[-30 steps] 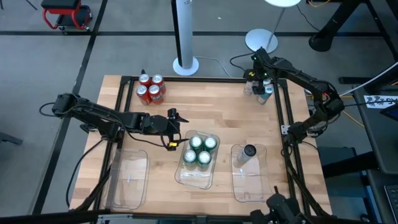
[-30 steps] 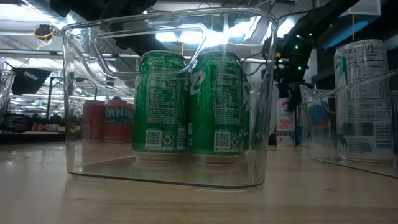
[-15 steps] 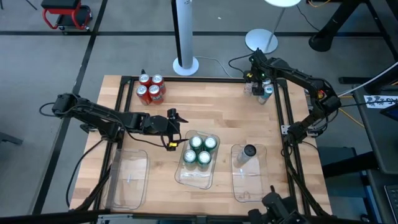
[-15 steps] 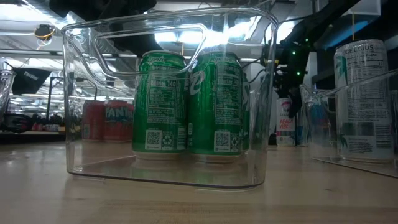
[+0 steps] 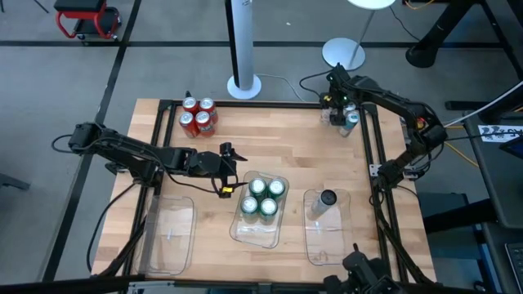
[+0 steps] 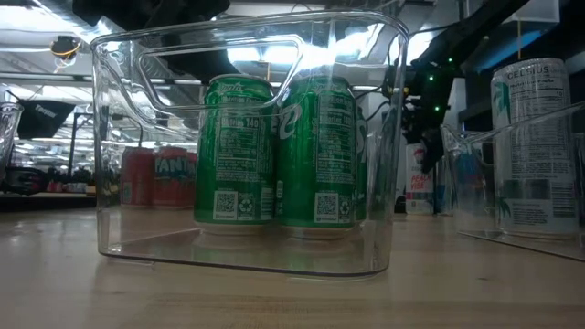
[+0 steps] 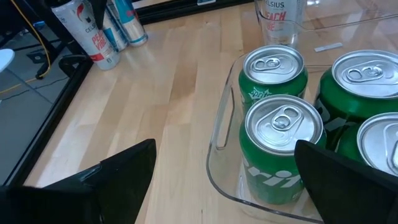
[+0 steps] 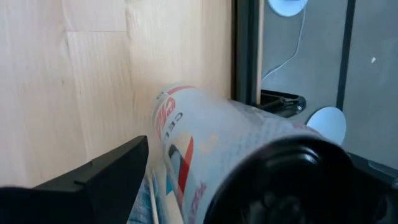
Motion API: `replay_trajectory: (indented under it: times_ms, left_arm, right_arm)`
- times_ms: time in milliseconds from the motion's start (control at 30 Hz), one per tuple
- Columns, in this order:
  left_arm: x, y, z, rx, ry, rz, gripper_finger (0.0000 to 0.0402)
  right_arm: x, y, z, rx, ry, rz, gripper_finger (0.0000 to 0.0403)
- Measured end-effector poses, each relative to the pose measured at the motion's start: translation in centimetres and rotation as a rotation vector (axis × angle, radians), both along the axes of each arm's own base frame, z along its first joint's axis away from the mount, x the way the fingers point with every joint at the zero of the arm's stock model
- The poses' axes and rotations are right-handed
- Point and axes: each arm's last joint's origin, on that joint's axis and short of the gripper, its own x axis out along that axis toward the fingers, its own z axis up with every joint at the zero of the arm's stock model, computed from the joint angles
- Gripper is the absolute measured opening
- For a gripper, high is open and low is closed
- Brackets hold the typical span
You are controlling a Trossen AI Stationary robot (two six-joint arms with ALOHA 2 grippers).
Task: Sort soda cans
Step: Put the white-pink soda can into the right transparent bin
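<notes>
Since a second ago my right arm has lowered a little over the far right corner of the table [image 5: 302, 139], and my right pincer [image 5: 341, 104] now hangs with its fingers spread wide right over the silver-grey cans [image 5: 346, 121] clustered there, gripping nothing. One of those cans [image 8: 205, 155] fills the space just ahead of that pincer, so close that it blocks most of what lies past it; beyond it run the table's black edge rail [image 8: 245, 50] and the floor.

My left pincer [image 5: 229, 169] has not moved; it stands open and empty just beside the middle tray [image 5: 245, 233]. Right in front of it the four green cans [image 7: 273, 68] stand upright inside that tray. Farther out, a lone silver-grey can [image 5: 328, 198] stands in the right-hand tray [image 5: 327, 245]. Well behind my left pincer the four red cans [image 5: 198, 116] stand grouped at the far edge, and an empty tray [image 5: 170, 237] lies nearby.
</notes>
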Motion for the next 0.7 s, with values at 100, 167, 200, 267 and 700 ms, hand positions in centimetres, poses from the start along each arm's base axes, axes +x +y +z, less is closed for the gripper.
replay_trajectory:
  times_ms: [100, 167, 200, 267, 700]
  left_arm:
    - [0.00, 0.01, 0.00, 0.000, 0.000, 0.000, 0.0371]
    - [0.00, 0.00, 0.00, 0.000, 0.000, 0.000, 0.0371]
    - [0.00, 0.00, 0.00, 0.000, 0.000, 0.000, 0.0371]
    - [0.00, 0.01, 0.00, 0.000, 0.000, 0.000, 0.0371]
    - [0.00, 0.00, 0.00, 0.000, 0.000, 0.000, 0.0371]
  right_arm:
    - [0.17, -0.12, -0.42, 0.023, -0.008, 0.009, 0.0392]
    - [0.26, -0.19, -0.65, 0.034, -0.013, 0.019, 0.0392]
    - [0.31, -0.24, -0.74, 0.034, -0.013, 0.021, 0.0392]
    - [0.37, -0.33, -0.89, 0.035, -0.011, 0.024, 0.0385]
    - [0.29, -0.07, -0.73, 0.043, -0.005, 0.095, 0.0247]
